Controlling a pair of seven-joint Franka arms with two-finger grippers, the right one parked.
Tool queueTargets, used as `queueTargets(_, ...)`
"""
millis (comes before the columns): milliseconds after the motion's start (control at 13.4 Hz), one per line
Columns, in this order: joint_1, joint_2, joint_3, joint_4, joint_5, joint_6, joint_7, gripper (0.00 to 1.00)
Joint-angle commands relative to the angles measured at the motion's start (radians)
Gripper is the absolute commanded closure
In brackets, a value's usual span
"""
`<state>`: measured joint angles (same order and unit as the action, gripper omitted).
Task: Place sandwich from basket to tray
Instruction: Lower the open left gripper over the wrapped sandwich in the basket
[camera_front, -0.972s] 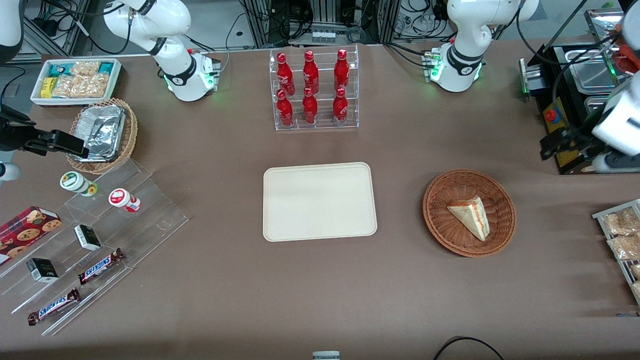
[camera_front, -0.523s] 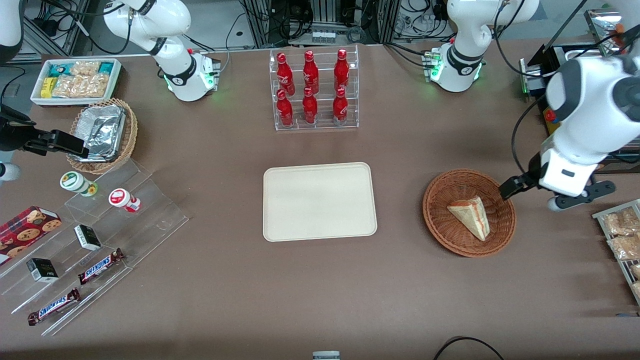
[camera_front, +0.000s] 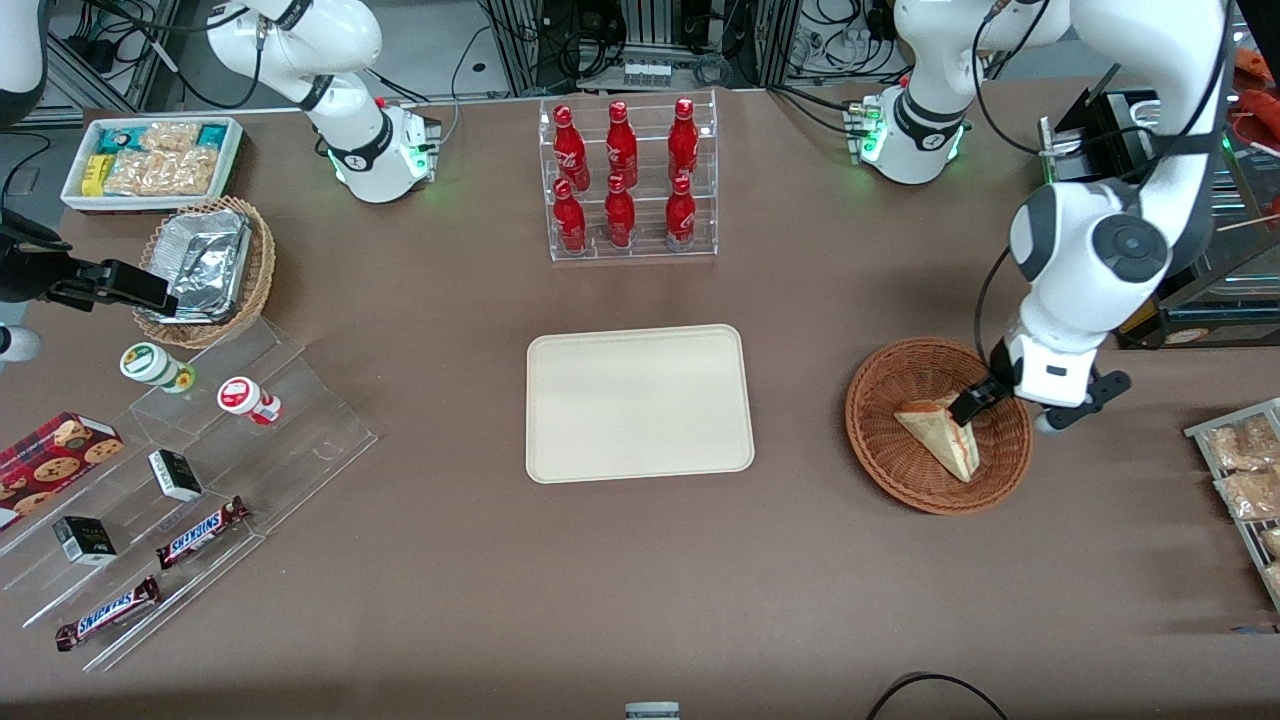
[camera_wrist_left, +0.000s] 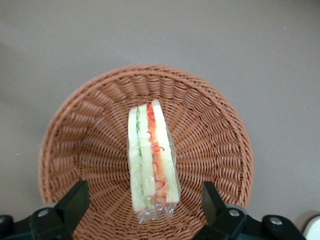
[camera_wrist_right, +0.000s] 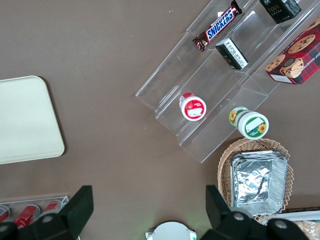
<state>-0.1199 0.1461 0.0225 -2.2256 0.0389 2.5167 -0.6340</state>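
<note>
The sandwich (camera_front: 940, 436) (camera_wrist_left: 151, 159), a pale bread wedge in clear wrap with red and green filling along its edge, lies in the round reddish-brown wicker basket (camera_front: 880, 445) (camera_wrist_left: 210, 125). My gripper (camera_front: 985, 400) (camera_wrist_left: 144, 210) hangs well above the basket, over the sandwich's wide end. It is open, one black finger (camera_wrist_left: 75, 202) on each side of the sandwich and apart from it. The cream tray (camera_front: 638, 402) (camera_wrist_right: 22, 120) lies bare at the table's middle, toward the parked arm from the basket.
A clear rack of red bottles (camera_front: 627, 180) stands farther from the front camera than the tray. Snack packets (camera_front: 1245, 470) lie at the working arm's end of the table. A clear stepped shelf with candy bars (camera_front: 200, 530), a foil-filled tan basket (camera_front: 205, 270) and a white bin (camera_front: 150, 160) sit toward the parked arm's end.
The left arm has swung in from the table's working-arm end and lowered, bringing the gripper from off to the side of the basket to directly over the sandwich. The sandwich has not moved.
</note>
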Motion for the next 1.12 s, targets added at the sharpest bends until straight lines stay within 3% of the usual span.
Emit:
queueTargets(0, -0.007, 0.030, 0.002, -0.029, 0.007, 0.075, -0.030, 0.00)
queueTargets(822, -0.009, 0.119, -0.003, -0.068, 0.007, 0.174, -0.033, 0.02)
queueTargets(897, -0.009, 0.124, -0.003, -0.065, 0.007, 0.174, -0.033, 0.25)
queueTargets(1047, -0.026, 0.138, -0.003, -0.055, 0.007, 0.172, -0.033, 0.90)
